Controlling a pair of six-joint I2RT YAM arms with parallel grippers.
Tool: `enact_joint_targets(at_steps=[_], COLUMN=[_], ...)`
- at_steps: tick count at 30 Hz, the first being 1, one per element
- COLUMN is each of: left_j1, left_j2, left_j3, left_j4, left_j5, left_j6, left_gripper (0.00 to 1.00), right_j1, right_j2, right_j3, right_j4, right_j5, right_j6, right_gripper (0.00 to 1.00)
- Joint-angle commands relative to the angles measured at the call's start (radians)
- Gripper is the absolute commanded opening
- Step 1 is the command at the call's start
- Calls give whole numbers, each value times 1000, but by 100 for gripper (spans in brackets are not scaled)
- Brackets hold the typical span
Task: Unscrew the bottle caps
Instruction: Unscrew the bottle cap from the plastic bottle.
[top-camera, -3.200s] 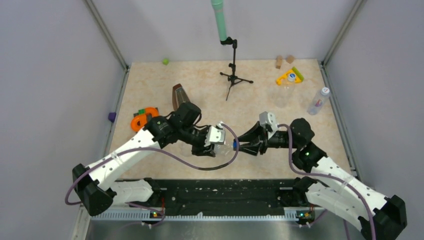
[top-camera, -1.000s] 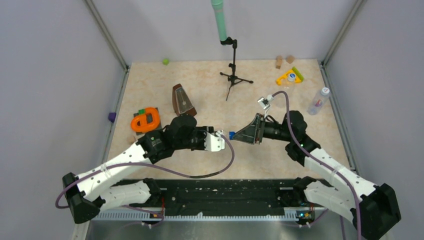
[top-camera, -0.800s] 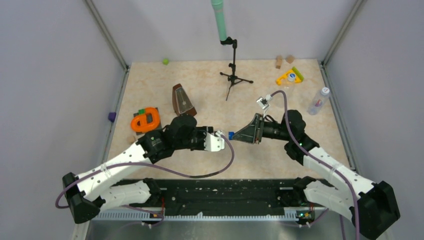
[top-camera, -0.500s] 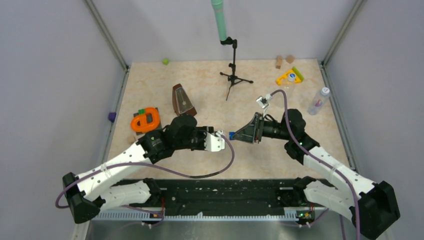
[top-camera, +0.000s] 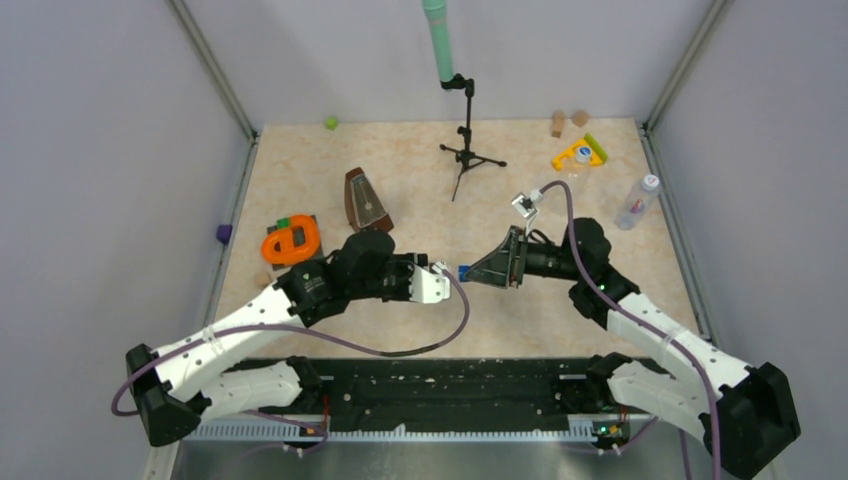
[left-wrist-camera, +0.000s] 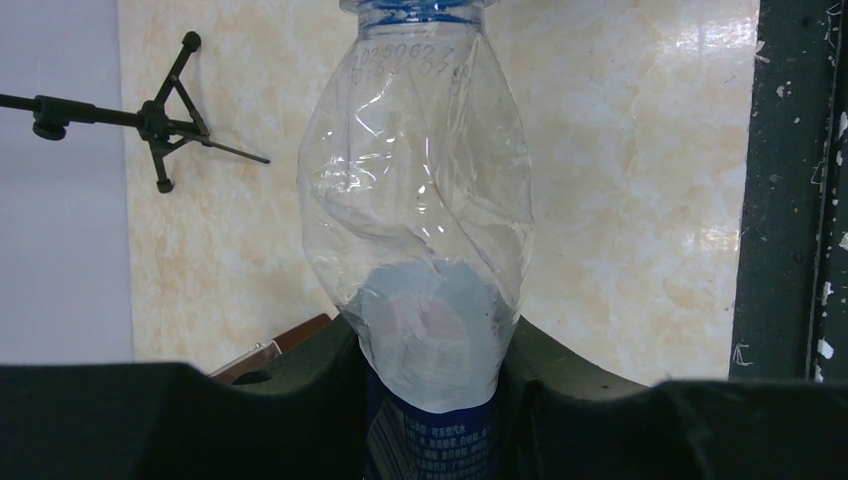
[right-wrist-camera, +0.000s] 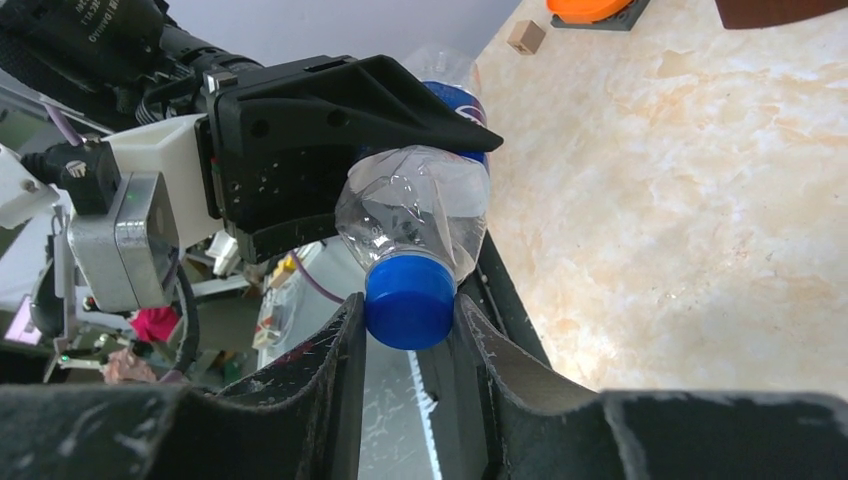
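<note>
- Since the earliest overhead picture, both arms have kept facing each other, and the right wrist has rolled over. Across the last second almost nothing shifts.
- The left gripper (left-wrist-camera: 430, 345) is clamped around the lower body of the labelled bottle (left-wrist-camera: 420, 200). It holds the bottle level above the table (top-camera: 400, 160), neck toward the right arm.
- The right gripper (right-wrist-camera: 408, 325) is clenched on the blue cap (right-wrist-camera: 410, 300), one finger pressed against each side.
- That cap sits fully on the neck, so the first unscrewing looks begun at most, not finished.
- At the far right, the bluish bottle (top-camera: 634, 205) stands by the wall with its white cap (top-camera: 650, 182) on.
- Nearby, the clear bottle (top-camera: 570, 185) is faint from above; its cap seems to be on too.
- By this reading, all three caps remain to come off.
</note>
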Motion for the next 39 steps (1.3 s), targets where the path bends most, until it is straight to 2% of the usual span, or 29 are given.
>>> enact_joint_targets(at_steps=[1, 4, 7, 15, 22, 24, 25, 27, 29, 31, 34, 35, 37, 39], left_j1=[-1, 11, 57, 203, 220, 220, 220, 220, 220, 219, 211, 200, 160, 100], left_j2=[11, 46, 82, 59, 105, 123, 121, 98, 43, -30, -91, -91, -63, -23], left_j3=[21, 67, 143, 206, 280, 291, 289, 240, 151, 27, -105, -122, -109, -71], left_j4=[55, 27, -21, -87, -260, -286, -272, -164, 44, 293, 602, 659, 654, 593], left_j5=[49, 148, 330, 669, 833, 844, 826, 724, 614, 551, 549, 538, 487, 386], left_j6=[-58, -101, -136, -157, -101, -83, -81, -152, -290, -435, -656, -703, -732, -724], left_gripper=[0, 0, 0, 0, 0, 0, 0, 0, 0, 0, 0, 0, 0, 0], right_j1=[16, 56, 83, 86, 87, 87, 86, 86, 86, 86, 86, 86, 89, 96], right_j2=[-22, -25, -25, -82, -123, -147, -164, -193, -220, -244, -247, -237, -213, -191], right_j3=[61, 91, 122, 124, 145, 135, 122, 95, 71, 29, -11, -16, 0, 32], right_j4=[-51, -141, -222, -241, -239, -210, -186, -153, -116, -9, 112, 160, 220, 205], right_j5=[-16, 10, 48, -5, -36, 14, 86, 208, 366, 451, 576, 564, 532, 540], right_j6=[-109, -234, -351, -522, -613, -628, -606, -558, -433, -277, 7, 56, 75, 57], right_gripper=[0, 0, 0, 0, 0, 0, 2, 32, 62, 70, 72, 72, 72, 72])
